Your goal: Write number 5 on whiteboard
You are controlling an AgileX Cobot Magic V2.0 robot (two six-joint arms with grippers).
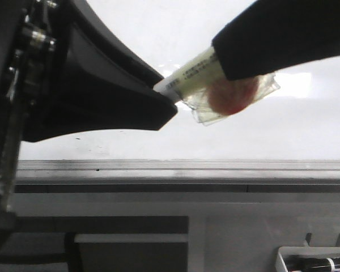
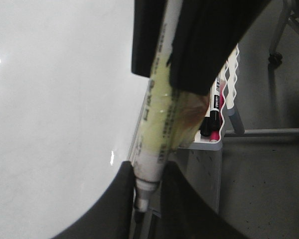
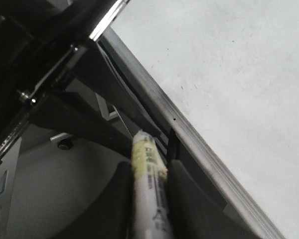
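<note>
A: Nearest the front camera, what shows?

B: A white tray (image 1: 283, 256) at the lower right with dark pens (image 1: 323, 264) in it; the left wrist view shows the same tray (image 2: 228, 107) with pens (image 2: 213, 117) hung below the board's edge; then the grey rail (image 1: 181, 170) along the near edge of the whiteboard (image 1: 306, 130).

A: And the hands?

B: Above the rail, both hold one marker (image 1: 195, 75); the left hand (image 1: 173, 99) comes in from the left, its fingers (image 2: 112, 209) closed on the tip end of the marker (image 2: 157, 144); the right hand (image 1: 218, 54) comes in from the right, clamped on the far end of the barrel (image 3: 150, 199). A clear wrap with a red patch (image 1: 232, 93) hangs off the barrel between them.

A: The number 5?

B: No strokes show on the board (image 2: 55, 114) in any view; its surface (image 3: 229, 74) is glossy white with a few tiny specks (image 1: 77, 138) near the rail.
</note>
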